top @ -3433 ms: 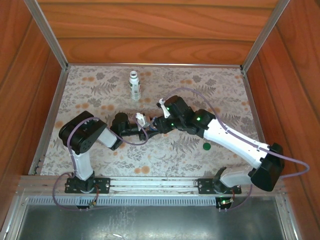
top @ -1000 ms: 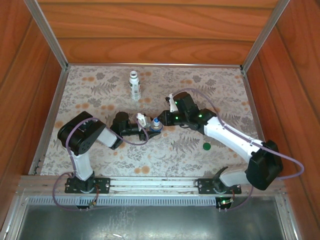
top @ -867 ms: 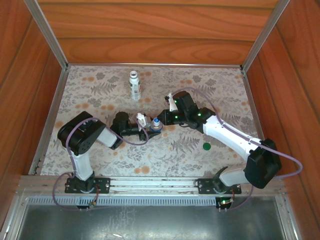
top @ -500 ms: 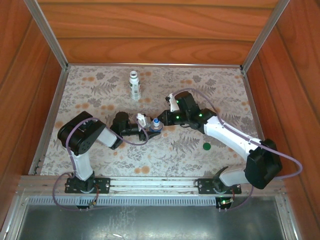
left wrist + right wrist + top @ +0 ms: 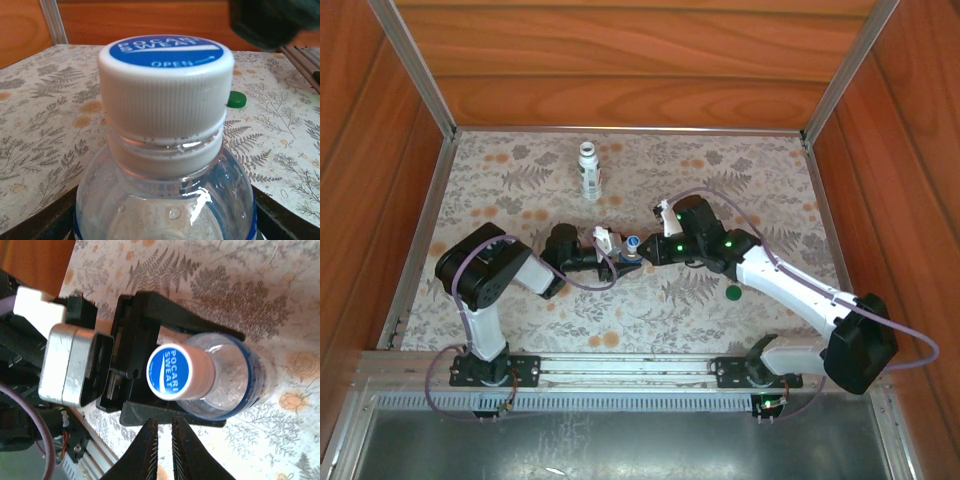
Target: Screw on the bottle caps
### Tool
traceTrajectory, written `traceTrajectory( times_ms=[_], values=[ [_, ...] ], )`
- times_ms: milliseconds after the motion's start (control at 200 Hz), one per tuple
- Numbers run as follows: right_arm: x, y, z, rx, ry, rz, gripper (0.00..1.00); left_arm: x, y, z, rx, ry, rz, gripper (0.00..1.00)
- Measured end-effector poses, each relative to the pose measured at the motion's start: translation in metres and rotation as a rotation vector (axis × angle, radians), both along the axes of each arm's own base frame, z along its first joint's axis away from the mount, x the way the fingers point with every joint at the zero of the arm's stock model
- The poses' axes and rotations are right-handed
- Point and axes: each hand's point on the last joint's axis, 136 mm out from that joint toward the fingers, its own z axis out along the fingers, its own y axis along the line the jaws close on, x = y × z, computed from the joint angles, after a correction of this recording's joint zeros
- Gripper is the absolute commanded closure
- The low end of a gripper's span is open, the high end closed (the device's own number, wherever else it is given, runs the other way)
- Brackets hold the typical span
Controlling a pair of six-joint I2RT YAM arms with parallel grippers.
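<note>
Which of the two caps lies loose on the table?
The dark green cap, flat on the table; the blue cap sits on the clear bottle in the left gripper.

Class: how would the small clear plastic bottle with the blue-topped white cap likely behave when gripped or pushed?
The clear plastic bottle looks empty, so probably light and easily tipped. Its thin wall may dent where the left gripper clamps it. Round and smooth, it could roll.

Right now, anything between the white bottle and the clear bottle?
Nothing: bare floral mat between white bottle and clear bottle, seen from the top camera.
</note>
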Motion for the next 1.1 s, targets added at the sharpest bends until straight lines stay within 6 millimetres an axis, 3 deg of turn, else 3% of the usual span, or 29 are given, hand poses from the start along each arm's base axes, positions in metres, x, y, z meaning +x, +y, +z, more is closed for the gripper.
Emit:
traceTrajectory(
  times_ms=[190,375,635,759,874,969,1099],
  values=[
    [0.028,0.006,0.010,-0.004,-0.033,-0.020,0.77,0.000,0.000,0.000,0.000,0.002,0.000,0.34],
    [0.039,0.009,-0.001,-0.026,-0.024,-0.016,0.81,0.000,0.000,0.000,0.000,0.002,-0.001,0.34],
    [0.028,0.006,-0.004,0.003,-0.007,0.014,0.88,0.000,0.000,0.000,-0.002,0.004,-0.002,0.35],
    [0.012,0.002,-0.007,0.048,0.024,0.037,0.92,0.000,0.000,0.001,-0.004,0.013,0.002,0.35],
    [-0.007,0.000,-0.021,0.052,0.072,0.061,0.92,0.001,-0.001,0.001,-0.006,0.021,0.005,0.35],
    [-0.012,-0.004,-0.026,0.042,0.079,0.055,0.86,0.001,-0.001,0.001,-0.006,0.022,0.005,0.35],
    [-0.001,-0.006,-0.013,0.049,0.031,0.013,0.73,0.001,-0.001,0.001,-0.006,0.022,0.005,0.35]
  ],
)
